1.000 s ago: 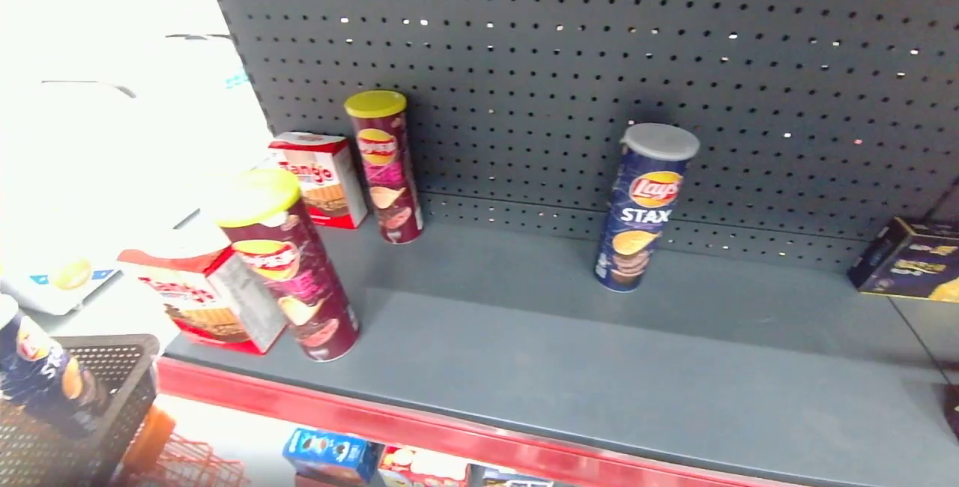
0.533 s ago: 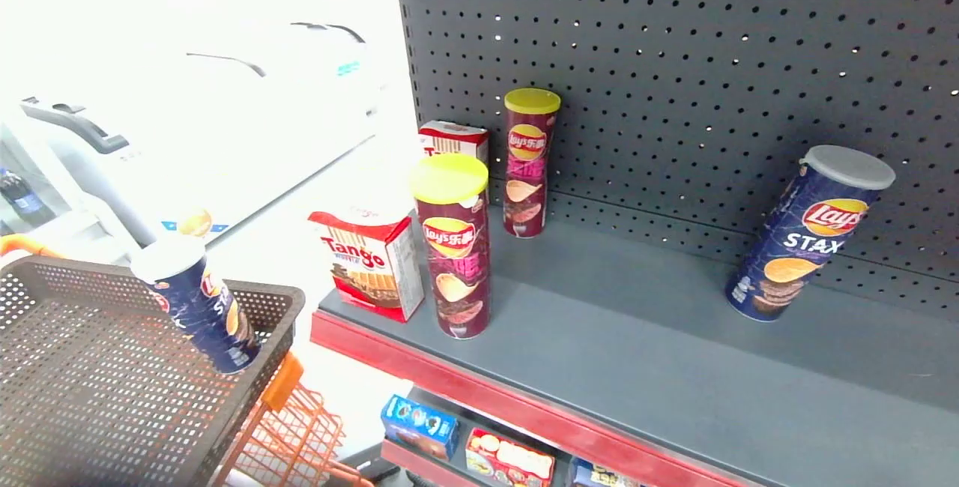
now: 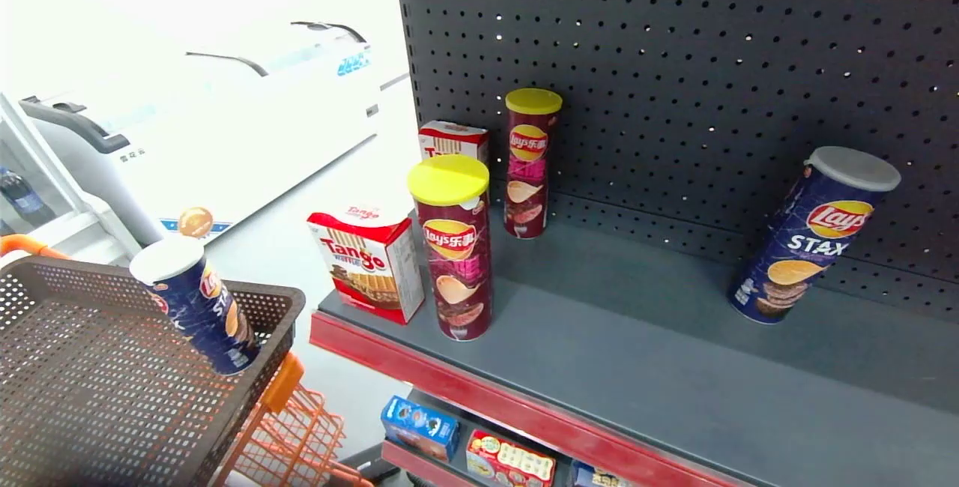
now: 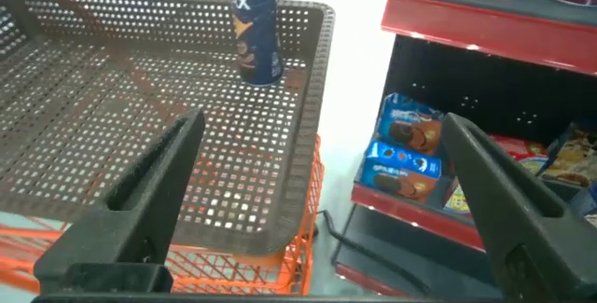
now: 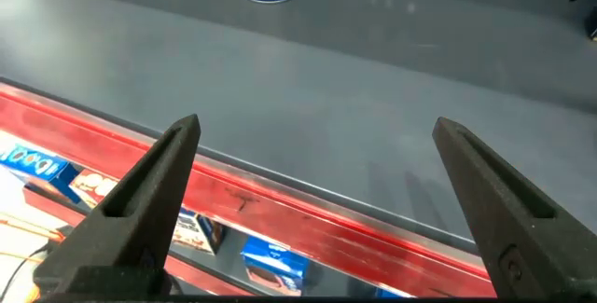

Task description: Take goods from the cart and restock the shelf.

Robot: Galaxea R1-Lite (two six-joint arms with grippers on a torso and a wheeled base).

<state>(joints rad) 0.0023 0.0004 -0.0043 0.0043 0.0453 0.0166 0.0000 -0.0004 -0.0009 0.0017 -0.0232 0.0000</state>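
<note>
A dark blue chip can (image 3: 196,303) with a white lid stands in the far right corner of the cart's dark mesh basket (image 3: 90,382), also seen as the blue can (image 4: 254,25). My left gripper (image 4: 317,200) hangs open in front of the basket, beside its near right corner and below the shelf's red edge, with nothing between its fingers. My right gripper (image 5: 317,200) is open and empty just in front of the grey shelf (image 5: 326,89). On the shelf (image 3: 599,337) stand two maroon chip cans (image 3: 453,247) (image 3: 529,163), two red wafer boxes (image 3: 368,266) (image 3: 452,141) and a leaning blue can (image 3: 813,236).
A red lip (image 3: 479,397) runs along the shelf's front edge. A lower shelf holds blue and red snack packs (image 3: 419,425). The orange cart frame (image 3: 285,427) sits under the basket. A white chest freezer (image 3: 195,127) stands behind the cart. Bare shelf room lies between the maroon cans and the leaning blue can.
The head camera swung left over the second, bringing the cart basket and its blue can into view; in the last half second the picture hardly shifts. No object has moved.
</note>
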